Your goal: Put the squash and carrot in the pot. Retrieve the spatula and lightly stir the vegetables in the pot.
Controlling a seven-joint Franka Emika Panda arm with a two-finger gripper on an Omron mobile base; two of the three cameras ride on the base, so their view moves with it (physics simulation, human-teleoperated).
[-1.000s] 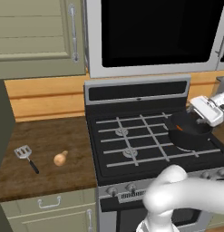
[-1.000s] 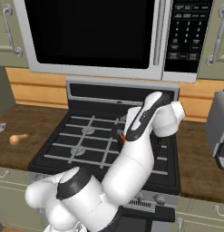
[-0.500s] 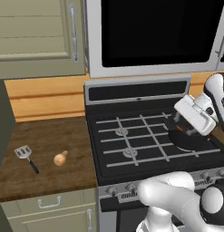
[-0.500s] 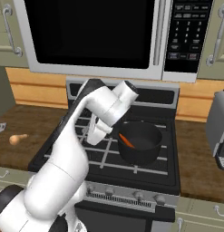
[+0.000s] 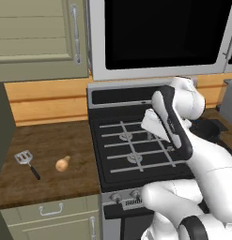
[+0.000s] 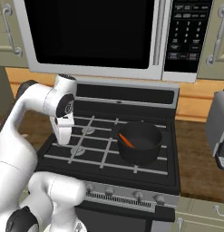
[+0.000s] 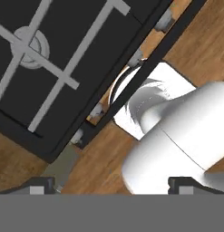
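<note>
carrot (image 6: 126,141) in pot (image 6: 139,144), legible digits on microwave keypad

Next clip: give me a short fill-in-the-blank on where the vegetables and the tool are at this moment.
1. The carrot lies inside the ____.
2. The squash rests on the wooden ____, left of the stove.
3. The spatula lies to the ____ of the squash in the left base view.
4. The jaws of the gripper stand ____, holding nothing.

Missing words: pot; counter; left; open
</note>
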